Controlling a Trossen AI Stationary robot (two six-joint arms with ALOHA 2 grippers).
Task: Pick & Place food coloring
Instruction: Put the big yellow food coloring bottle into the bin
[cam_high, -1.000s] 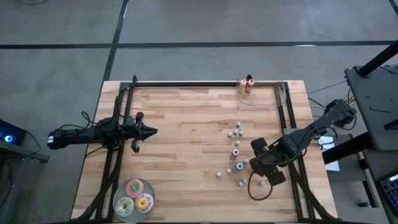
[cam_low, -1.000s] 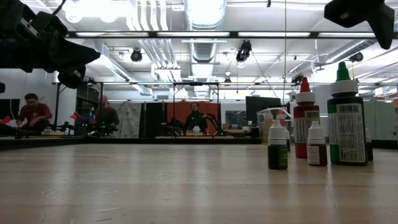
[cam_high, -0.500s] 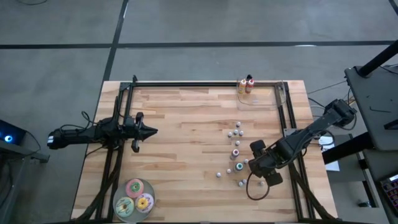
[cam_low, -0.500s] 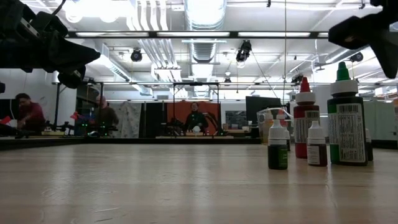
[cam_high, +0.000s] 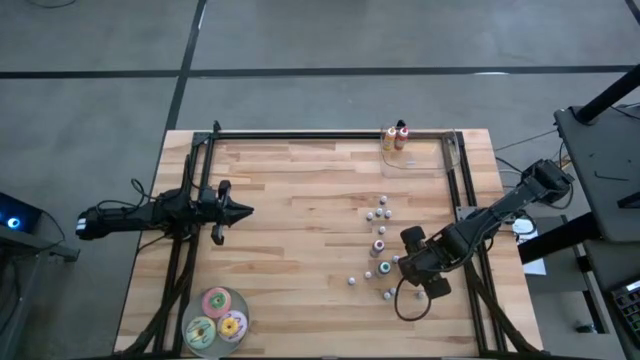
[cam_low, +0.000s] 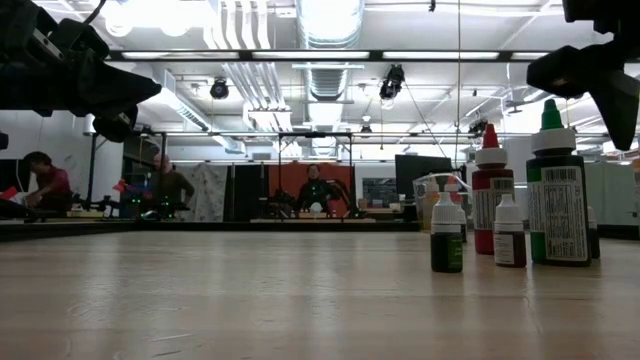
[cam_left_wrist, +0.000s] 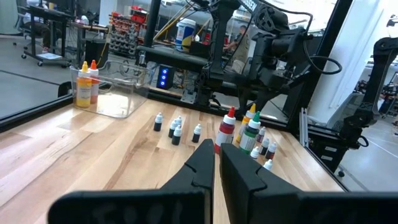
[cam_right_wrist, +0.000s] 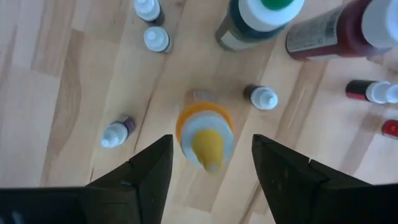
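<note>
A pale butcher-block wooden table stands on a grey concrete floor crossed by dark seams. Seen from table height, the room behind is a workshop: bright ceiling lights, silvery ventilation ducts, an orange wall panel and dark benches where several people sit. A black metal frame edges the table's far side.

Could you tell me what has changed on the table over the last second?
The right gripper has moved a little toward the left arm's side and come lower over the food coloring bottles; its open fingers now straddle the yellow-tipped bottle without gripping it. The left gripper, shut, and all the bottles, including the two in the clear container, stayed put.
</note>
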